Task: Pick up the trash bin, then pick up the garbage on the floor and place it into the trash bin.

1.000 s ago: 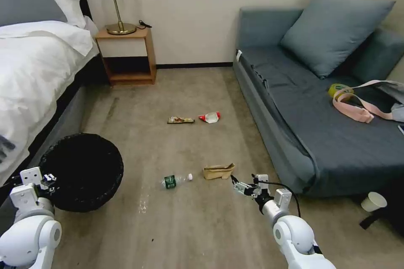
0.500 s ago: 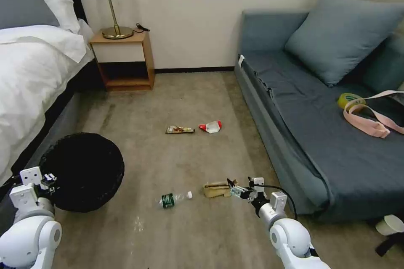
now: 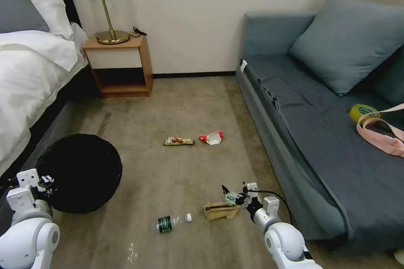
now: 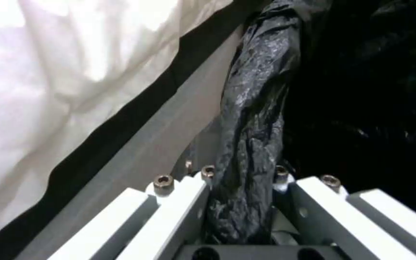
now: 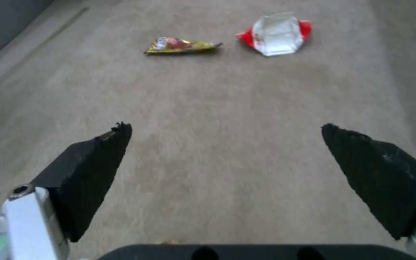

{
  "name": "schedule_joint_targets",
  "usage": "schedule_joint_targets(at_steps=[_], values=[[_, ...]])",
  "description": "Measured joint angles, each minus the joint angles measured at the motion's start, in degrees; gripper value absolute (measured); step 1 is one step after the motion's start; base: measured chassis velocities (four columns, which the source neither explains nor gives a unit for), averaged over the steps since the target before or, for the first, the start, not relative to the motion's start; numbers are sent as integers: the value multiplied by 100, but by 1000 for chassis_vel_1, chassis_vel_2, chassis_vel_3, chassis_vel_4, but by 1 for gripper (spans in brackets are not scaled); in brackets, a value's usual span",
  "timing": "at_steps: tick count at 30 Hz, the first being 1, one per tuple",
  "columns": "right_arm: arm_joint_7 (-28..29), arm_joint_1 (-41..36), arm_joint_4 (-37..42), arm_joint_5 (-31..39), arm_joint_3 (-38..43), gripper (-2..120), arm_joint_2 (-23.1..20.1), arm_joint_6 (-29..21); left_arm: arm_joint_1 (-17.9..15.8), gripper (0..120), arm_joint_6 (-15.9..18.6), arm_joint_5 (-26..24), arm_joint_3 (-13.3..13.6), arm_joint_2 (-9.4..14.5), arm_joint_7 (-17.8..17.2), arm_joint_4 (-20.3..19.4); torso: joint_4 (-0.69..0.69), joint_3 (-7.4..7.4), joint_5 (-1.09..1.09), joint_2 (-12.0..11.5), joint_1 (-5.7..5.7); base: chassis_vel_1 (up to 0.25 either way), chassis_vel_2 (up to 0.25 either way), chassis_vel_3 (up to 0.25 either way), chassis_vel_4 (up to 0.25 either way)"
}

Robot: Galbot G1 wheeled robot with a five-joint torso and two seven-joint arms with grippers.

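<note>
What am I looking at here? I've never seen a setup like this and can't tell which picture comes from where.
It is a wheeled robot with two arms in a bedroom. The wide picture comes from its head, the other two from cameras on its wrists. The left gripper is shut on the crinkly rim of the black trash bin beside the bed. The right gripper is open above a brown paper bag. On the carpet also lie a clear bottle, a snack wrapper and a red-and-white packet.
</note>
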Motion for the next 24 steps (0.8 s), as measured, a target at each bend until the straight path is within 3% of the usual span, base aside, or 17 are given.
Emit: schedule_joint_targets(at_steps=[13,18,24], values=[[-1028,914,-523,-448,-1001,100,-458,-168,157,2,-40,419,-172,-8,162,-77,1,-1,2,0,0,-11,11,3,-9],[-1527,1669,-1034,-583,-1955,100,-797,-204,172,2,-63,625,-155,-76,183,-62,0,0,1,0,0,0,0,0,0],[-1585,2374,-1632,-578,-3084,100,-913,-207,156,2,60,754,-64,-177,181,-110,1,0,0,0,0,0,0,0,0]])
